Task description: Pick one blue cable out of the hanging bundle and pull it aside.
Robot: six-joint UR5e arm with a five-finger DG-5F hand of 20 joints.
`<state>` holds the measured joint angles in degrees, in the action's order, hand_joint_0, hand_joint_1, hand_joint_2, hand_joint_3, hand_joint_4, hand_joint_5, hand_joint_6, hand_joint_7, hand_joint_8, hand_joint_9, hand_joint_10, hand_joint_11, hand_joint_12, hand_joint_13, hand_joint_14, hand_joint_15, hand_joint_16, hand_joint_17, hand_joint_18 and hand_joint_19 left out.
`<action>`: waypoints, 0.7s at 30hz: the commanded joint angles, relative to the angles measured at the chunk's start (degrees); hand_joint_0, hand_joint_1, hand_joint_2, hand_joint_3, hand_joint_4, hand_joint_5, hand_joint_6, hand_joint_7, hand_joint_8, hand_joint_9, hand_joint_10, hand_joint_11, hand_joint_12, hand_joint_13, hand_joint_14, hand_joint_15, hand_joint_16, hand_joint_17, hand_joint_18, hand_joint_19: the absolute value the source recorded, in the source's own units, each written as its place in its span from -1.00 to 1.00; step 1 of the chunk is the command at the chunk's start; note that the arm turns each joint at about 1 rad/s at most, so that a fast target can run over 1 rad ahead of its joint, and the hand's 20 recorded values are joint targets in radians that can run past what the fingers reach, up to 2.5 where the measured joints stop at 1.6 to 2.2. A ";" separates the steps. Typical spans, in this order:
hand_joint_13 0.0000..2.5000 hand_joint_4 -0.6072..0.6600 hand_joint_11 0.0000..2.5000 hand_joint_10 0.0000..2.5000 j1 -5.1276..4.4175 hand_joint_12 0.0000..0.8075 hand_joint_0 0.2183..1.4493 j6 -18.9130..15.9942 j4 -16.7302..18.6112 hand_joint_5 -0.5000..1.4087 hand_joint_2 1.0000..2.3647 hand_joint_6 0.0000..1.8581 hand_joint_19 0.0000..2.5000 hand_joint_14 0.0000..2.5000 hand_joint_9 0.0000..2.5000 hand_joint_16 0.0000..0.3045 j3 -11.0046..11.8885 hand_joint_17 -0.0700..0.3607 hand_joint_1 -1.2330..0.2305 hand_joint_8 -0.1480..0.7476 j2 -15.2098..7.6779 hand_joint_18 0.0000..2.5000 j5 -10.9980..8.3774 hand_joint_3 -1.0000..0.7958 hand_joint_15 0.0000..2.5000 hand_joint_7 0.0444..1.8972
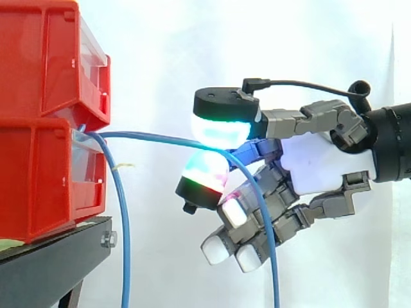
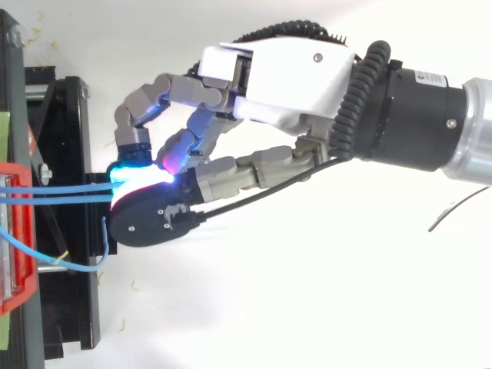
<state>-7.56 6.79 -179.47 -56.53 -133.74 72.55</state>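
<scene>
Hand (image 1: 321, 170) pinches one blue cable (image 1: 154, 136) between two glowing pads, near the red bins (image 1: 38, 128); pull level, away from the bins, pinch firm, leaving the hanging strand (image 1: 123, 218) behind.

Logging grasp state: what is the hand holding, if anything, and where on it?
The hand pinches a blue cable between two fingertip pads, at its bend away from the red bins.

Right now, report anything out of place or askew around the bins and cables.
Two blue cables run sideways from the red bins, one pinched by the hand, while a third blue cable hangs straight. A yellowish scrap sticks out from the hanging one. Nothing looks damaged.
</scene>
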 commanded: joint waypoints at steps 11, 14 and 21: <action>-0.37 -0.24 -0.52 -0.98 0.09 -0.24 -0.11 -0.11 0.08 -0.63 -1.00 -0.01 -0.68 -0.99 -0.16 -0.71 -0.07 -0.21 -0.55 -0.16 -0.03 -0.35 -0.22 -0.44 -0.70 0.49; -0.36 -0.26 -0.55 -0.99 0.27 -0.29 -0.16 -0.02 0.08 -0.61 -1.00 -0.02 -0.67 -0.99 -0.13 -0.72 -0.07 -0.23 -0.61 -0.19 -0.03 -0.34 -0.04 -0.44 -0.69 0.53; -0.35 -0.22 -0.58 -0.99 0.45 -0.30 -0.38 -0.02 0.08 -0.59 -1.00 -0.04 -0.65 -0.99 -0.10 -0.73 0.01 -0.25 -0.60 -0.24 0.06 -0.35 0.13 -0.44 -0.68 0.39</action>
<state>-7.24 6.77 -179.37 -56.57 -133.71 72.65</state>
